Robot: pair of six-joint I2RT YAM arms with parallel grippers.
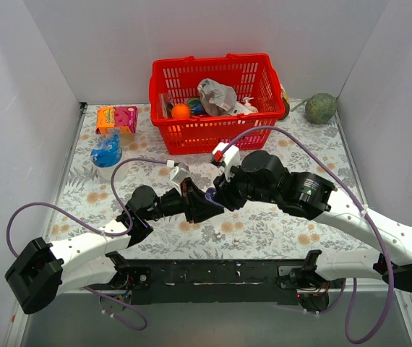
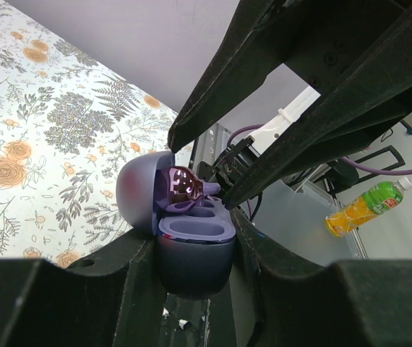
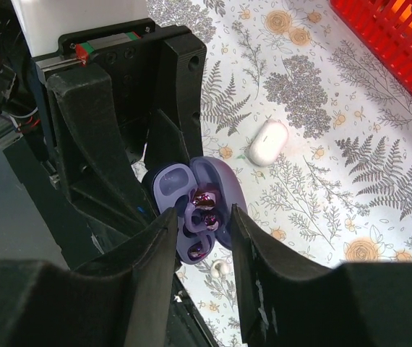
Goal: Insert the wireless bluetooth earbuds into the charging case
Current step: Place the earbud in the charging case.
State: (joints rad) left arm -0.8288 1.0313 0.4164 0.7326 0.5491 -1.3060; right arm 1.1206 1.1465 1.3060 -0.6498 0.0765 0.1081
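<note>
Holds the open purple case [image 2: 191,238] clamped in the left tool [image 2: 195,278], sockets bared for loading. Straddles a purple earbud [image 2: 186,184] at the far socket with the right tool [image 3: 200,220]; cannot tell whether gripping. Has a pale piece [image 3: 220,269] on the desk [image 3: 322,210] at the case's 6 o'clock.

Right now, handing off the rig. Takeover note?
Left gripper: shut on the charging case, lid open.
Right gripper: closing on a purple earbud at the case's sockets; seated or not, cannot tell.
Done: nothing confirmed seated. Near socket looks empty. Second purple bud not clearly in view.
Pale piece lies on the table, near a white case.
Left: seat this bud, release, load the rest, close the lid.
</note>
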